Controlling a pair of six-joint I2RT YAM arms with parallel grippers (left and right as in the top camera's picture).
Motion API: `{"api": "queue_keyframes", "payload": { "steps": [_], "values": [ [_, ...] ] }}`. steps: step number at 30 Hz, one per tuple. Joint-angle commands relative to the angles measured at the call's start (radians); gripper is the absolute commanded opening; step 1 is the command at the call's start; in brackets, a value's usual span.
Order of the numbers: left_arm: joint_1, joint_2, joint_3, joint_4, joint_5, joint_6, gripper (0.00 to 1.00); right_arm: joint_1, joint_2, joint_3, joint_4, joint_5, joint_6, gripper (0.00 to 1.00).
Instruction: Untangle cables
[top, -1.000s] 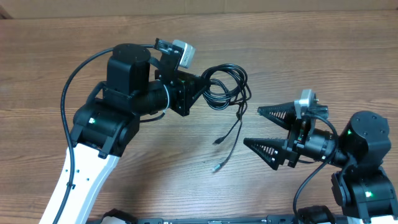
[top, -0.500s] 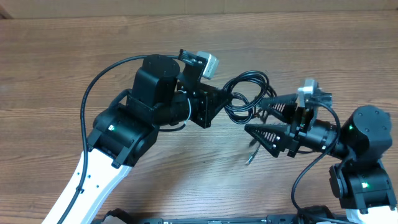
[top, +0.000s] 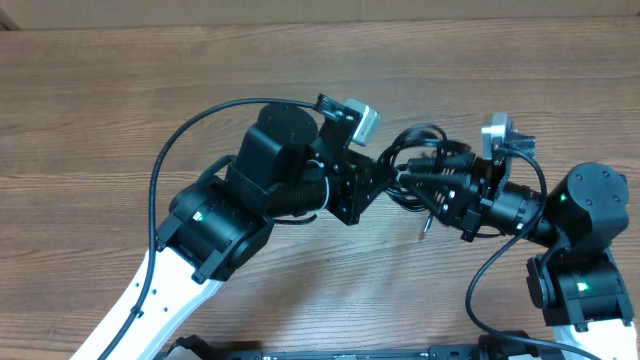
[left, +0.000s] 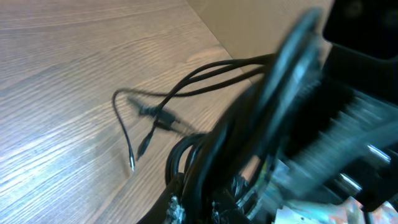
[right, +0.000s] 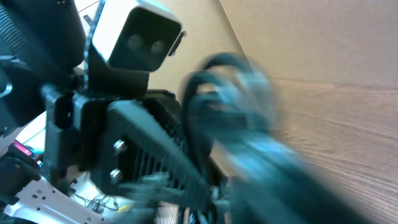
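Black, thin cables (top: 418, 136), light, limp and probably slippery, are bunching in a loop at about 3 o'clock from the wooden table (top: 100, 120) centre, with one plug end (top: 424, 228) dangling toward 6 o'clock. The left gripper (top: 388, 180) is clamping the bunch from 9 o'clock, and the right gripper (top: 425, 185) is apparently pinching it from 3 o'clock, tips nearly meeting. Taking single strands beside the knot is looking safer than tugging plugs.

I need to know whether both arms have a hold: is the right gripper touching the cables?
Touching. The overhead view shows the right gripper with its jaws closed on the cables, whose black loops bulge out just above them.
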Motion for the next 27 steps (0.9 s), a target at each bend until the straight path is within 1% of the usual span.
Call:
{"api": "queue_keyframes", "payload": {
  "steps": [1, 3, 4, 5, 7, 11, 12, 16, 18, 20, 21, 24, 25, 26, 27],
  "values": [
    [-0.009, 0.006, 0.01, 0.007, 0.019, 0.003, 0.14, 0.004, -0.004, 0.024, 0.012, -0.017, 0.009, 0.04],
    [-0.007, 0.006, 0.01, 0.002, -0.035, 0.003, 0.32, 0.002, -0.004, 0.024, 0.012, -0.018, 0.009, 0.04],
    [0.003, 0.005, 0.01, -0.005, -0.052, 0.003, 0.51, 0.002, -0.004, 0.024, 0.013, -0.017, 0.009, 0.04],
    [0.025, 0.004, 0.01, -0.016, -0.053, 0.002, 0.63, 0.002, -0.004, 0.024, 0.014, -0.018, 0.008, 0.04],
    [0.072, 0.001, 0.01, -0.038, -0.053, 0.002, 0.73, 0.002, -0.004, 0.025, 0.016, -0.018, 0.008, 0.04],
    [0.203, -0.008, 0.01, -0.082, -0.043, 0.002, 0.75, 0.002, -0.004, 0.024, 0.026, -0.031, 0.008, 0.04],
    [0.233, -0.008, 0.01, -0.081, -0.01, 0.008, 0.73, 0.002, -0.004, 0.024, 0.038, -0.046, 0.008, 0.04],
    [0.272, -0.008, 0.01, -0.059, 0.092, 0.113, 0.72, 0.002, -0.004, 0.024, 0.084, -0.113, 0.008, 0.04],
    [0.271, -0.008, 0.01, -0.061, 0.101, 0.157, 0.71, 0.002, -0.004, 0.024, 0.087, -0.121, 0.009, 0.04],
    [0.271, -0.008, 0.01, -0.064, 0.146, 0.198, 0.66, 0.002, -0.004, 0.024, 0.089, -0.119, 0.009, 0.04],
    [0.271, -0.008, 0.01, -0.063, 0.169, 0.208, 0.66, 0.002, -0.004, 0.024, 0.091, -0.106, 0.019, 0.04],
    [0.271, -0.008, 0.01, -0.064, 0.222, 0.209, 0.6, 0.002, 0.0, 0.024, 0.116, -0.066, 0.084, 0.04],
    [0.271, -0.008, 0.01, -0.064, 0.256, 0.22, 0.53, 0.002, 0.008, 0.024, 0.144, -0.062, 0.118, 0.04],
    [0.271, -0.008, 0.01, -0.066, 0.288, 0.243, 0.51, 0.002, 0.012, 0.024, 0.157, -0.052, 0.145, 0.04],
    [0.271, -0.008, 0.01, -0.075, 0.347, 0.296, 0.49, 0.002, 0.023, 0.024, 0.165, -0.012, 0.192, 0.04]
  ]
}}
